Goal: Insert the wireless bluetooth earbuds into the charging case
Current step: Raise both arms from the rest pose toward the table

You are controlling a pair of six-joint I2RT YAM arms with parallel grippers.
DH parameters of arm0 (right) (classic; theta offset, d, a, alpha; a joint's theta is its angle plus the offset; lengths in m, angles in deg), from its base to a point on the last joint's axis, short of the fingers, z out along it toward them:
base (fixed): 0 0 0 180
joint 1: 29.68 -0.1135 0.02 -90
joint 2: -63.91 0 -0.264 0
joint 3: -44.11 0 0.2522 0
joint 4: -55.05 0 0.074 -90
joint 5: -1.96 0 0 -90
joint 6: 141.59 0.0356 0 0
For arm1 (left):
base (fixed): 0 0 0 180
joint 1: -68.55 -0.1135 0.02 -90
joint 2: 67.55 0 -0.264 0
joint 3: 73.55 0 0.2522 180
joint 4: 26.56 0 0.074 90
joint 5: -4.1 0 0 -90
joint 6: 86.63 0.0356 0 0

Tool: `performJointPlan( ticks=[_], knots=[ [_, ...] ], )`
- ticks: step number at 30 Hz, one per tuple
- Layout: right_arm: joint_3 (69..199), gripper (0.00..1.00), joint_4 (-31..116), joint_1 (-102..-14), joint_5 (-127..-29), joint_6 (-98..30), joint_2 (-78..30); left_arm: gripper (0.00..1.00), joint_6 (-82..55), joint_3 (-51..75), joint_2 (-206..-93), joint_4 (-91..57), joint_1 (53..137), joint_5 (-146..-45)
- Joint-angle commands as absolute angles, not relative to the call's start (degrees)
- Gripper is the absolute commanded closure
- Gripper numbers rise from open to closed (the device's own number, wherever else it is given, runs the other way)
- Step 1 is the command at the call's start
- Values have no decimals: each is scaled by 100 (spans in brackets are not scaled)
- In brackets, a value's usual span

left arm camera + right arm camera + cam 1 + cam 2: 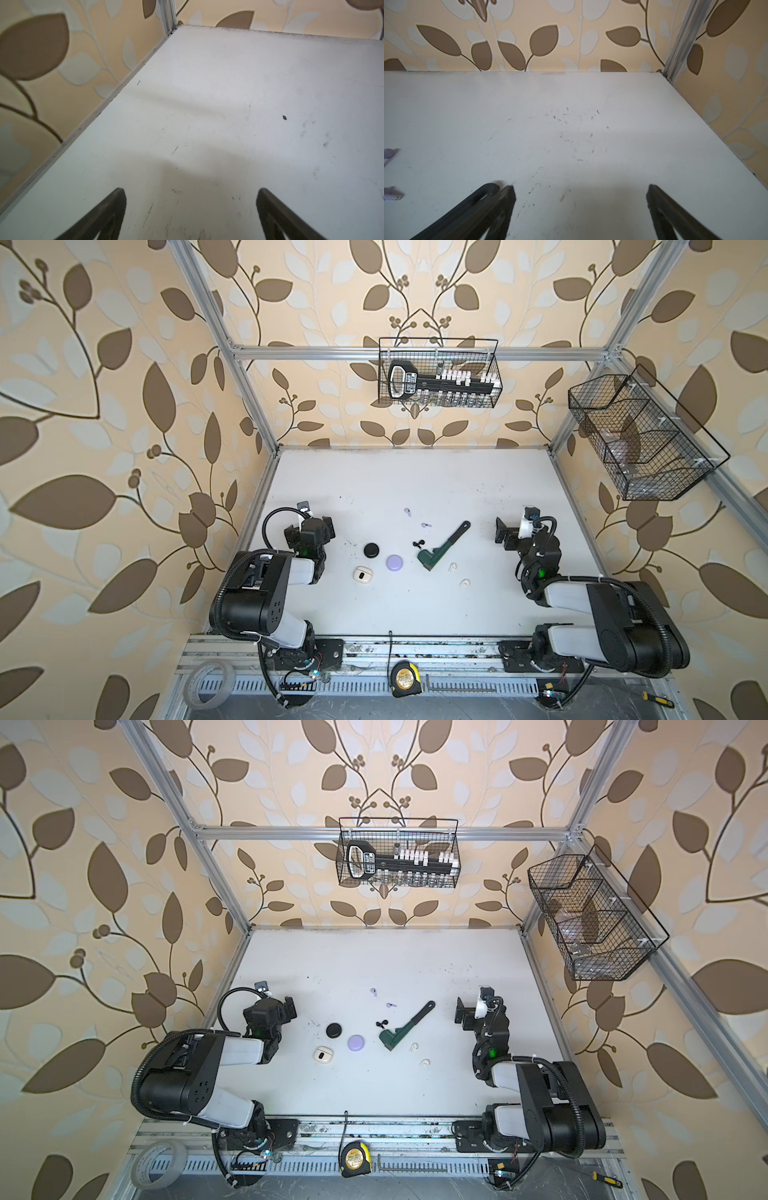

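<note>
The surface (415, 489) is seen as a matt white board, and it is scuffed with dark marks in both wrist views. The frame (415, 353) is made of brushed aluminium. The back basket (440, 373) and the side basket (640, 439) are formed of black coated wire. Smooth plastic is shown by the black case (371, 550), the lilac case (394, 562) and the white case (362, 573); the green wrench (442, 547) looks matt

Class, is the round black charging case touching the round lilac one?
No: white table shows between the black case and the lilac case.
</note>
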State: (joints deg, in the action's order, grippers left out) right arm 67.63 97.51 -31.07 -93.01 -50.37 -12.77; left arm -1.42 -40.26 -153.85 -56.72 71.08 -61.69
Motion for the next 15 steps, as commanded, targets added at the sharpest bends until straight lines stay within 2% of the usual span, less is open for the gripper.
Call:
performJointPlan(
  ticks=[1,15],
  knots=[
    [6806,0,9890,-3145,-9391,-5159,-1262,1,-190,-3948,-15245,-5797,7058,-6141],
    [7031,0,9466,-2972,-9100,-5082,-1206,1,-196,-3902,-15309,-5791,7049,-6108]
  ],
)
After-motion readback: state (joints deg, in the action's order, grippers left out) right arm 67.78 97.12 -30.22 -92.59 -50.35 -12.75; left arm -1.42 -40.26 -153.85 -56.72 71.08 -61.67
